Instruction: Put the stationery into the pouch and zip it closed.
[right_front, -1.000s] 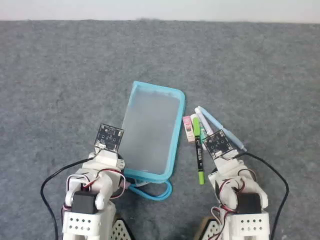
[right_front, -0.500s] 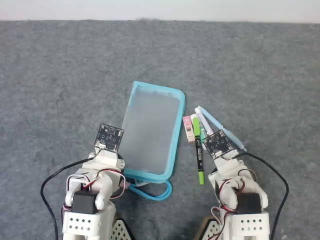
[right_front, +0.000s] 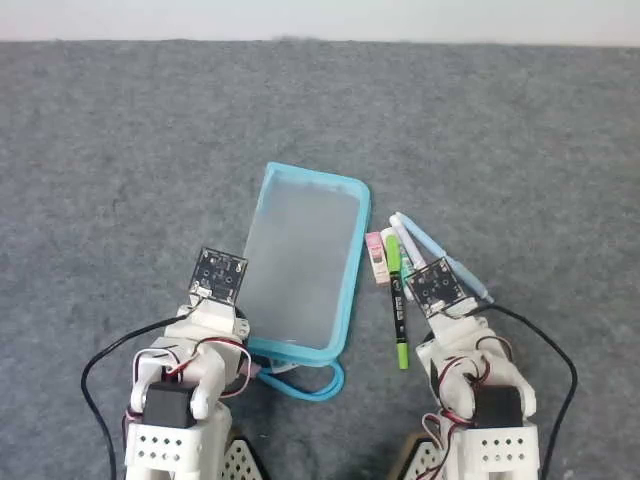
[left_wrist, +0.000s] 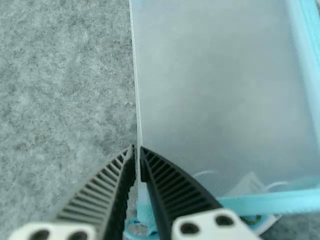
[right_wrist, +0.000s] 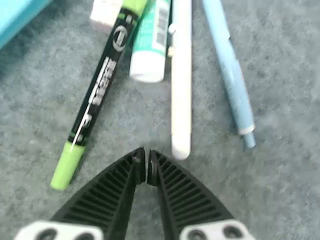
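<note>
A translucent pouch (right_front: 302, 260) with a light-blue zipper rim lies flat in the middle of the grey mat. Just right of it sits the stationery: a pink eraser (right_front: 377, 258), a black-and-green marker (right_front: 398, 305), a white pen (right_wrist: 181, 75), a light-blue pen (right_front: 440, 255) and a teal-and-white tube (right_wrist: 152, 40). My left gripper (left_wrist: 136, 151) is shut, empty, over the pouch's (left_wrist: 215, 90) left edge near its front corner. My right gripper (right_wrist: 146, 157) is shut and empty just short of the near ends of the marker (right_wrist: 97, 95) and pens.
A light-blue strap loop (right_front: 312, 382) trails from the pouch's near end between the two arm bases. Grey mat (right_front: 120, 150) spreads on all sides, with a pale strip along the far edge.
</note>
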